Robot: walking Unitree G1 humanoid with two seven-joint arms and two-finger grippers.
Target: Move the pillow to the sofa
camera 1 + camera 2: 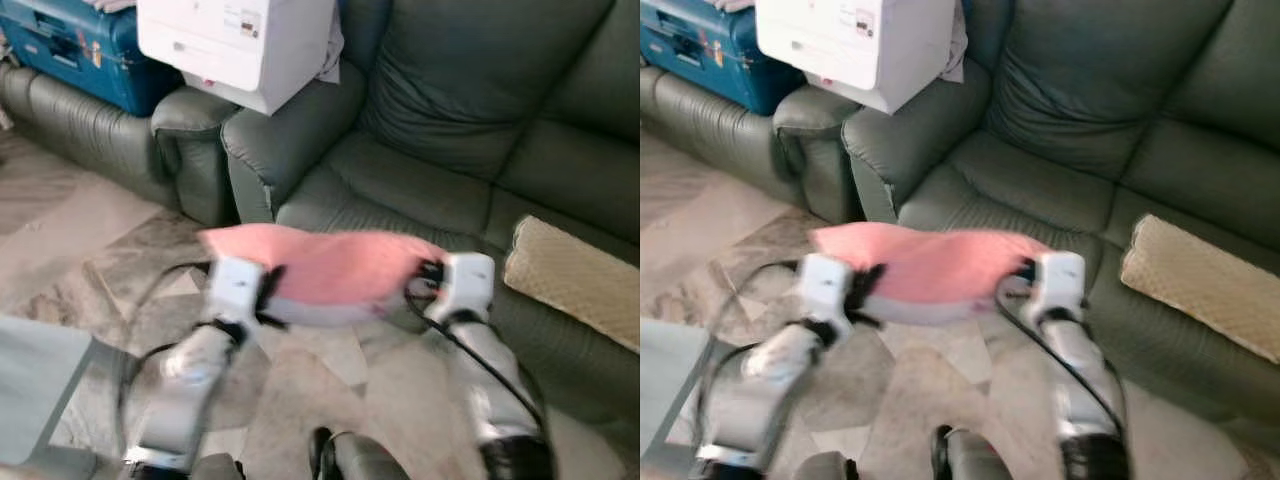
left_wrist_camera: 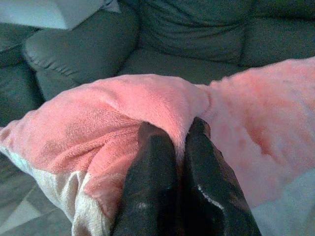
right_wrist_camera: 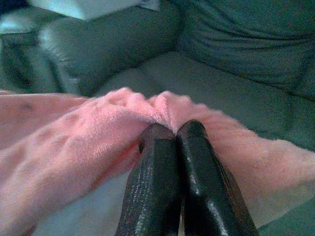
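A pink fleecy pillow (image 1: 325, 265) with a pale underside hangs in the air between my two arms, just in front of the dark green sofa (image 1: 420, 190) seat. My left gripper (image 2: 179, 135) is shut on a pinch of the pillow's fabric at its left end. At the right end my right gripper (image 3: 174, 132) is shut on the pillow's edge the same way. Both white wrists (image 1: 235, 285) sit against the pillow's ends in the head views, which are blurred.
A beige cushion (image 1: 575, 275) lies on the sofa seat at the right. A white box (image 1: 235, 45) rests across the armrests at the back, beside a blue suitcase (image 1: 75, 45) on a second sofa. Marble floor (image 1: 90, 230) lies in front, with a grey surface (image 1: 35, 380) at lower left.
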